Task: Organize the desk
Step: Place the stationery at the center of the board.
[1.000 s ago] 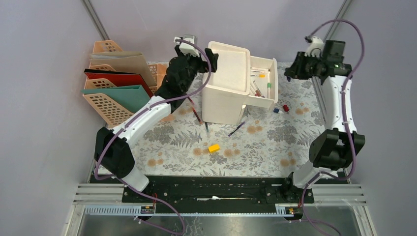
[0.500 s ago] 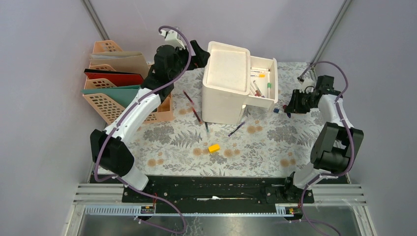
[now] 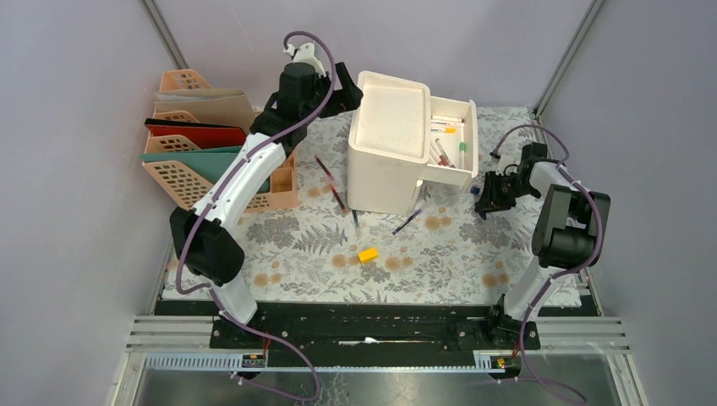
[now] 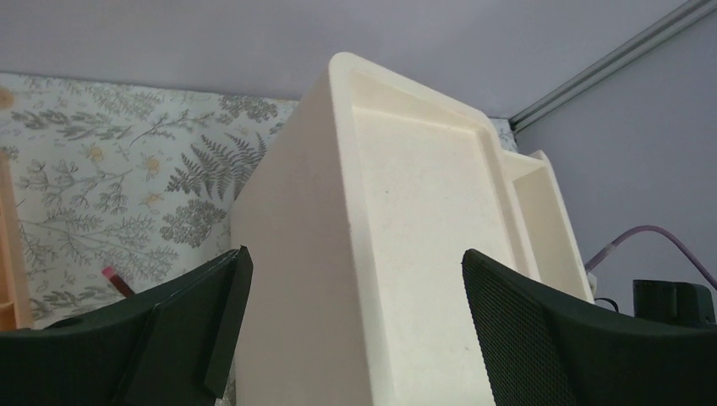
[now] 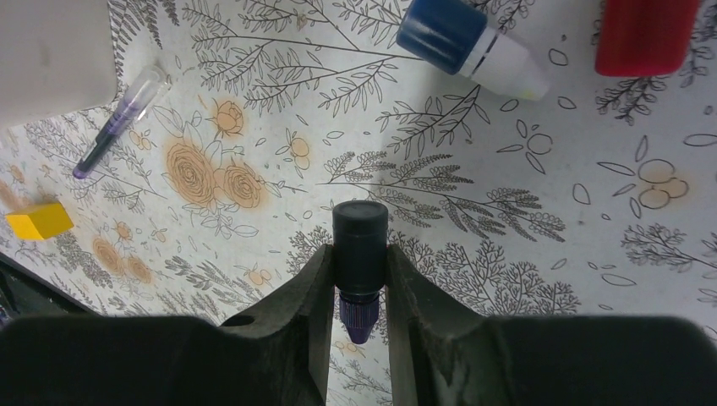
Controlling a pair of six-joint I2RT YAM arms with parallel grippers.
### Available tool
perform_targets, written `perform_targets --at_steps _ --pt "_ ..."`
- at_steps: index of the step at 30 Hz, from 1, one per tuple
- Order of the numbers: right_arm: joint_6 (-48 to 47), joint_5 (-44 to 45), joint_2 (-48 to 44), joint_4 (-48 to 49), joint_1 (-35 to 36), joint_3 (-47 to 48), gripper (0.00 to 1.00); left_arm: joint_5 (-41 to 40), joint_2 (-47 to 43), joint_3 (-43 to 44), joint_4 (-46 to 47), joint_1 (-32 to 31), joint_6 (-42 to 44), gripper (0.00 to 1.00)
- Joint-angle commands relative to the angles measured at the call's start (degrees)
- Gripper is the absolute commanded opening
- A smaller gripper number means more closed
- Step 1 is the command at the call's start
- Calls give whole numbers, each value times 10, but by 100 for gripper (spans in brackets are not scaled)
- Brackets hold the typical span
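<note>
**Right arm comes down beside the drawer with a tube in its grip**

From above: a second ago the right arm stood tall at the back right corner. Now it is folded low with its elbow up. The right gripper [image 3: 489,193] hangs close over the desk [image 3: 473,254], just right of the open drawer [image 3: 452,139]. The left arm has moved its gripper slightly down and to the left. Its forearm runs long past the trays [image 3: 194,144], and the left gripper [image 3: 342,85] sits at the back left corner of the box [image 3: 389,144] rather than over its rim. The desk spreads out ahead of both bases, between the trays and the right wall. The red pen [image 3: 330,182], the purple pen [image 3: 407,222] and the yellow block [image 3: 367,254] lie where they lay before.

From the left wrist: the left gripper [image 4: 353,258] stands spread as wide as it goes and holds nothing. Both fingers are at the left side of the box [image 4: 406,237], which looms up beyond them. I cannot tell whether either finger touches it. The desk cloth [image 4: 110,169] shows to the left.

From the right wrist: the right gripper [image 5: 359,254] points down at the desk [image 5: 507,211], its fingers pinched tight on a small dark-capped tube [image 5: 359,233]. The tube's cap pokes out past the fingertips. On the cloth beyond lie a blue-capped bottle [image 5: 469,42] and, near it, a red cap [image 5: 643,34]. The purple pen [image 5: 118,123] and the block [image 5: 38,220] are off to the left.
</note>
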Motion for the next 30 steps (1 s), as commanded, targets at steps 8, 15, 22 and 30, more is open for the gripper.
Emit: perform_targets --at_steps 8,15,22,30 --pt "-10 4 -25 9 8 10 2 -32 47 76 -54 -13 -11 99" --pt "-10 4 -32 9 8 16 2 -19 58 86 -54 -14 -3 99" --pt "-10 4 -18 9 8 19 2 -14 57 85 -54 -14 2 99" --pt "-10 4 27 9 8 28 2 -7 45 59 -35 -14 1 99"
